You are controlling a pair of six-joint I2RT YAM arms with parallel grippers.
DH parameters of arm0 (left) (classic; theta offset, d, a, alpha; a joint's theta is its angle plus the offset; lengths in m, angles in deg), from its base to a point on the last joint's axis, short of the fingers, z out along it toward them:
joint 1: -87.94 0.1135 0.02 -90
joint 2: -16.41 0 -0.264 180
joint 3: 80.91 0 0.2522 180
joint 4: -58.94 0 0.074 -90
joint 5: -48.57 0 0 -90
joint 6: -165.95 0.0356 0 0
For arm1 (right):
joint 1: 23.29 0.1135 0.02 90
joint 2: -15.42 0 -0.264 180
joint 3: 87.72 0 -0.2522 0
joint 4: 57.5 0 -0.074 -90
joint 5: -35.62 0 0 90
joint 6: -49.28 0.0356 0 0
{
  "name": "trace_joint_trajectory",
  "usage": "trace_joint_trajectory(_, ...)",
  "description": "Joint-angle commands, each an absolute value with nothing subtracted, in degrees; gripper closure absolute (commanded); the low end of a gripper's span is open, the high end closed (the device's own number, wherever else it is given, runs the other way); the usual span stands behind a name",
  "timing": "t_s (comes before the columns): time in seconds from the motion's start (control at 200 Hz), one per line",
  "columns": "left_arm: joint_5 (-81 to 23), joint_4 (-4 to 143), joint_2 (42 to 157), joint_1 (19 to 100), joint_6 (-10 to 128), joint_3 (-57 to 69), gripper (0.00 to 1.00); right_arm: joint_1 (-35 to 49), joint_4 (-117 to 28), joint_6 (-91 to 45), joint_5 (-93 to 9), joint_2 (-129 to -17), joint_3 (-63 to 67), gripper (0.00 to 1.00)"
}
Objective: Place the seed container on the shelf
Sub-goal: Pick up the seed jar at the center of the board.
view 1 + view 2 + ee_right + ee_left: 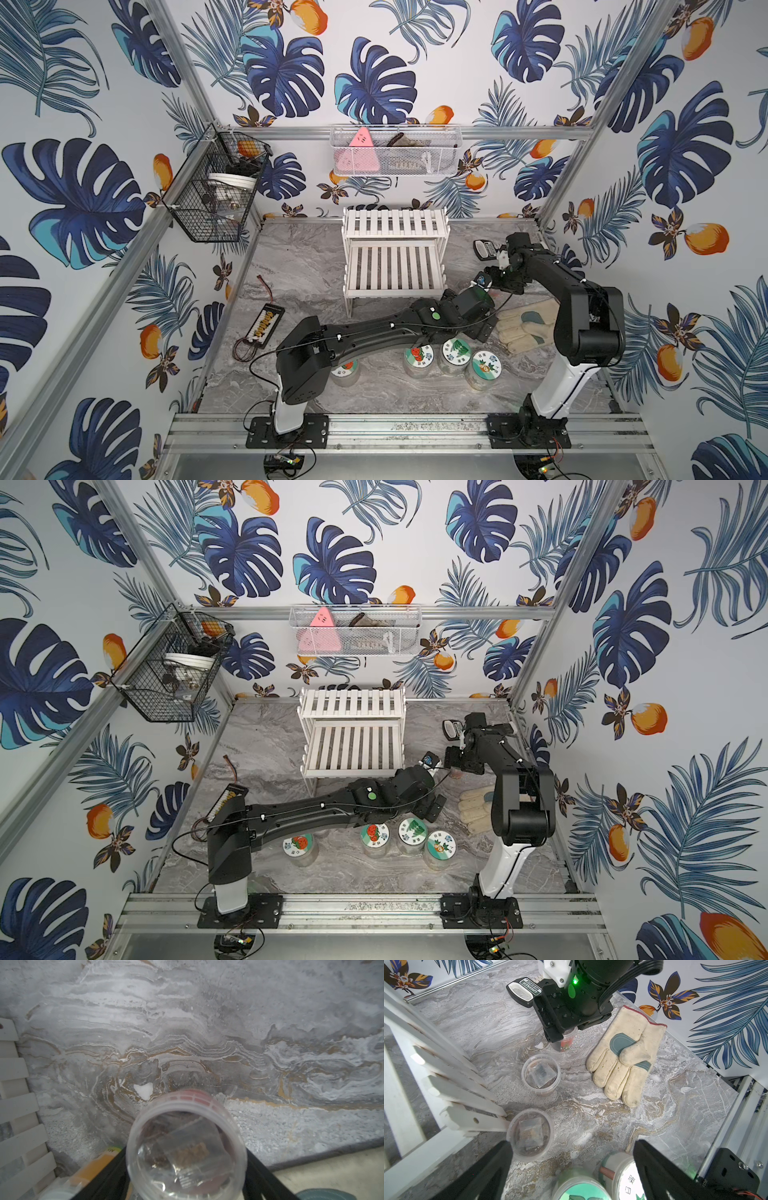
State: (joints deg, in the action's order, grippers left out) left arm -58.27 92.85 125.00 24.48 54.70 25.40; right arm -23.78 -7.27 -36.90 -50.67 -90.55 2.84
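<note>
Although the right pincer [187, 1153] has its two black fingers either side of the clear seed tub [568, 1040], I cannot tell whether they press it or merely flank it. The tub is low at the table [654, 1115], upright, between the shelf [392, 291] and a work glove [627, 1057], not on the shelf. A loose hold on that slick round wall would likely let it slip on the lift. Two more clear tubs [540, 1074] beside the shelf could be knocked on the way across. The left pincer [573, 1145], wide open and empty, hangs close by over lidded jars [455, 351]; the arms could clash. Gaps between the shelf's slats may tip a tub set down crooked.
</note>
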Motion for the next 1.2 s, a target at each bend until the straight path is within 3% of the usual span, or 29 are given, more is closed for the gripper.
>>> trace_joint_trajectory(0.0,-58.02,91.61,124.78,24.48,55.32,25.58,0.01,-23.81,-7.09,-37.3,-50.63,-90.6,2.26,0.16)
trace_joint_trajectory(0.666,-58.04,92.12,124.29,24.49,55.61,25.41,0.01,-23.82,-8.54,-36.38,-51.04,-90.66,1.66,0.21)
trace_joint_trajectory(1.196,-60.84,91.17,118.58,25.52,55.0,22.09,0.01,-23.73,-0.42,-32.29,-47.83,-79.46,-0.99,0.23)
